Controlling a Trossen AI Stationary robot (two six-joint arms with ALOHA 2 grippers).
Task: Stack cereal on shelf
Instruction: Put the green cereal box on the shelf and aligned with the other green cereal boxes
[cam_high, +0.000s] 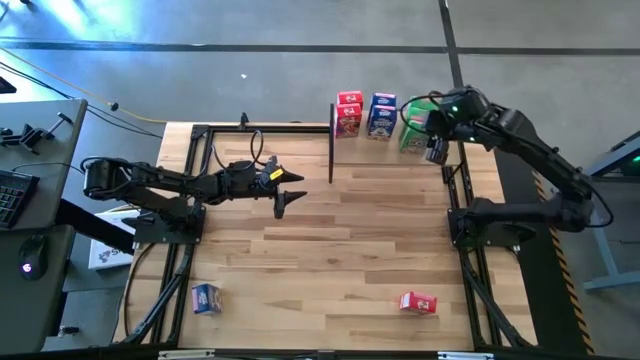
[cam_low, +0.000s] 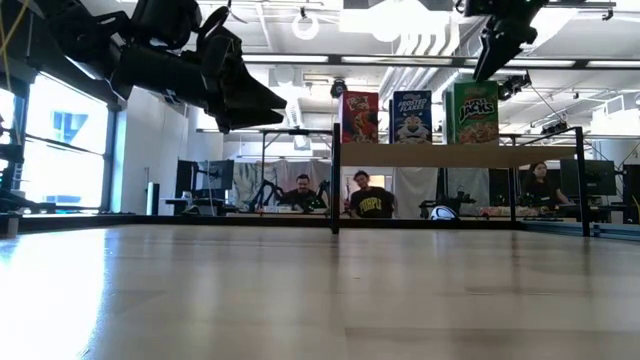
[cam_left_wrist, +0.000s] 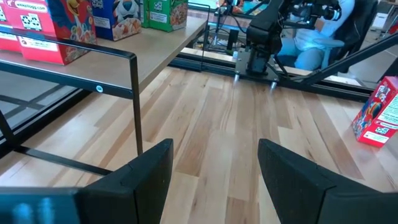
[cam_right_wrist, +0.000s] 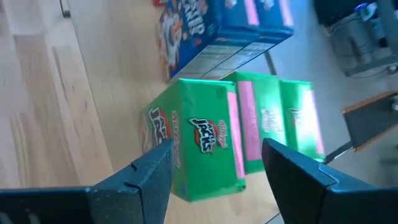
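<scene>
The plank-wood tabletop (cam_high: 340, 260) carries everything, with the two arms reaching in from its sides. At its far edge stands the shelf (cam_low: 455, 155), a light-wood board on thin black posts, well ahead of the left claw (cam_high: 285, 190), which hangs above the middle of the tabletop with its fingers apart and nothing between them. The right claw (cam_high: 436, 150) hovers just over the shelf's right end, fingers spread, in front of the green Apple Jacks boxes (cam_right_wrist: 205, 149), not touching them. Beside those, toward the left claw, stand the blue Frosted Flakes boxes (cam_low: 412, 117), then the red cereal boxes (cam_low: 360, 117), all upright on the shelf. Far behind both claws, near the tabletop's front edge, a single blue box (cam_high: 206, 298) lies to the left and a single red box (cam_high: 418, 302) lies to the right.
</scene>
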